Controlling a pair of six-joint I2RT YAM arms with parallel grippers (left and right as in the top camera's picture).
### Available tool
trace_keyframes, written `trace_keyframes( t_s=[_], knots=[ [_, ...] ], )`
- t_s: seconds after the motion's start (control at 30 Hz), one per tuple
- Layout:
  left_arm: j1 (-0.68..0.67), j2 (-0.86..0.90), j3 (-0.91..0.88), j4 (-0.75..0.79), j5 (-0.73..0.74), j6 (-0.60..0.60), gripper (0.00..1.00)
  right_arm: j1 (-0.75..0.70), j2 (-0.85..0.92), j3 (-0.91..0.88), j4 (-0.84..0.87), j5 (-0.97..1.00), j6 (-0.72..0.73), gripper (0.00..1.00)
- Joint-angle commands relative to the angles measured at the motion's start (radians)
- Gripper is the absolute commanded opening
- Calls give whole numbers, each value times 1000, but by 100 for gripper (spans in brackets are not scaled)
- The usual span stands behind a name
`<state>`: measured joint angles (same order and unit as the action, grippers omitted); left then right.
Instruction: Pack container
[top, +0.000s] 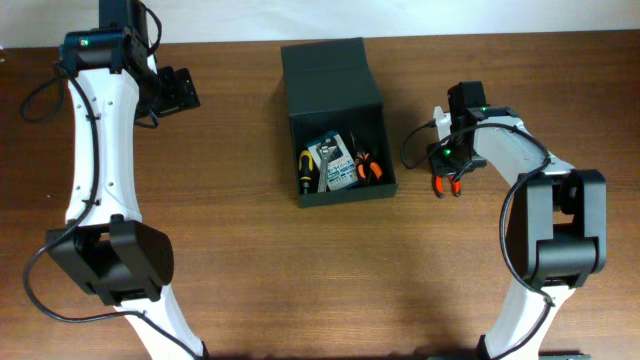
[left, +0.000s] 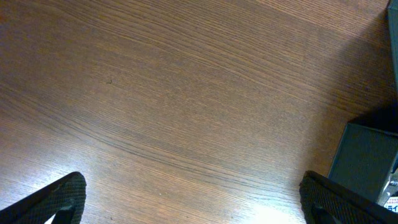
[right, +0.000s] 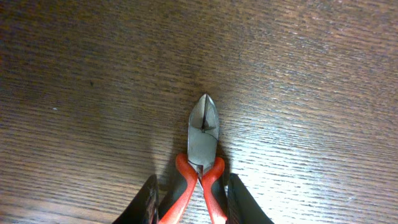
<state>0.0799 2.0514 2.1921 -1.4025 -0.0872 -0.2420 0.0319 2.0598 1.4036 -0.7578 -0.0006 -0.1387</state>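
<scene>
The container (top: 333, 75) is a dark green-black box in the middle of the table, its flap lid folded open at the back. Inside lie a yellow-handled tool (top: 305, 170), a blue-and-white card pack (top: 338, 172) and orange-handled pliers (top: 369, 167). My right gripper (top: 447, 172) is to the right of the box, part open around the handles of red-handled cutters (right: 203, 134), whose steel jaws point away from the wrist over the wood. My left gripper (top: 178, 90) is open and empty at the far left, over bare wood (left: 196, 199). The container's corner (left: 367, 155) shows at the right of the left wrist view.
The tabletop (top: 300, 280) is brown wood. A black cable (top: 415, 145) loops off the right arm between the gripper and the box. The bases of both arms stand at the front edge.
</scene>
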Motion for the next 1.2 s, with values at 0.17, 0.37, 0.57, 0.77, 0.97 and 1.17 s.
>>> trace_keyframes(
  t_s=[0.17, 0.37, 0.57, 0.77, 0.97, 1.17],
  knots=[
    [2, 0, 16, 2, -15, 12, 99, 1, 31, -29, 0, 39, -3, 48],
    [2, 0, 16, 2, -15, 12, 99, 1, 32, -29, 23, 39, -3, 62],
    [2, 0, 16, 2, -14, 12, 99, 1, 75, -29, 21, 36, -2, 59],
    [2, 0, 16, 2, -14, 12, 99, 1, 93, -29, 23, 31, 43, 47],
    [2, 0, 16, 2, -15, 12, 99, 2, 93, -29, 21, 31, 55, 36],
    [2, 0, 16, 2, -15, 12, 99, 2, 93, -29, 22, 31, 55, 16]
  ],
)
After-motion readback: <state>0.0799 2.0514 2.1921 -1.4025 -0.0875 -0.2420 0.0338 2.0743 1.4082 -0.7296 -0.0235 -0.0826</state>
